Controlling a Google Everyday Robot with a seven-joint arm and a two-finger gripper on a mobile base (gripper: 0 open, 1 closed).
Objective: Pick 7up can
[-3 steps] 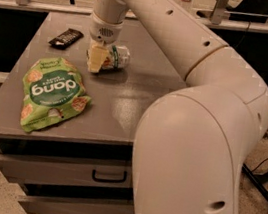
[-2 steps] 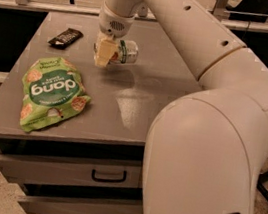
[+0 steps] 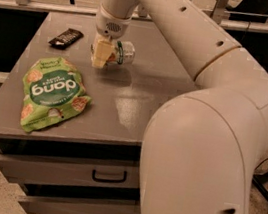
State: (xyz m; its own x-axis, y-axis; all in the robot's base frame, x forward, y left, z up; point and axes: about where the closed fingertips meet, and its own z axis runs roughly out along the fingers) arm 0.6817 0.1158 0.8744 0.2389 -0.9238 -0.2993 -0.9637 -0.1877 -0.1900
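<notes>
**Can held sideways over the back of the table**

The gripper (image 3: 104, 56) hangs fingers-down over the back-middle part of the grey table (image 3: 145, 100). Its jaws look clamped on the 7up can (image 3: 124, 53), though only the near yellowish finger (image 3: 101, 53) shows plainly and the far one is hidden behind the can. The can lies on its side with its long axis running roughly left to right along the table. One end is tucked into the grip, and the other, with its green band, points to the table's right side. A dim shadow falls on the table just under it, so it seems slightly raised. The white arm (image 3: 186, 31) rises from the gripper and sweeps across the table's right half. A green snack bag (image 3: 52, 93) lies flat on the table's front-left part. A dark candy bar (image 3: 66, 37) sits near its back-left corner. A drawer handle (image 3: 108, 177) shows below the table's front edge.
</notes>
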